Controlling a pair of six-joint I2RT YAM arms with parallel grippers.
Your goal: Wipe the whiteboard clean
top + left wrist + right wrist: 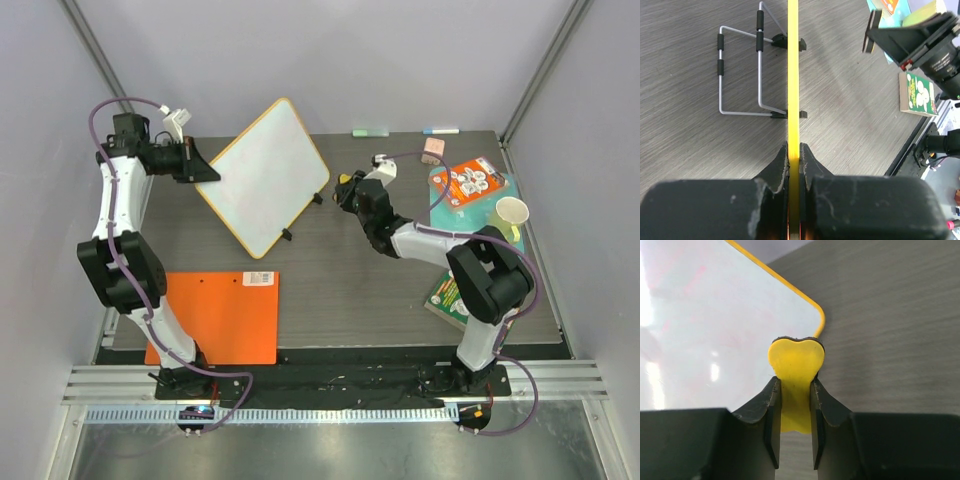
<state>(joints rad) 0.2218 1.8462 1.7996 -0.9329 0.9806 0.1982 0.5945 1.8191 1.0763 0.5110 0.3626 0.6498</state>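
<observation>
At whiteboard (715, 325) corner, R pincer (794, 385) grips yellow eraser (795, 360), not touching.

The jaws pinch the whiteboard (793, 75) edge-on, its yellow rim running straight ahead of them. A wire stand (740, 70) clipped to the board sits ahead-left, a book (918, 94) ahead-right.
</observation>
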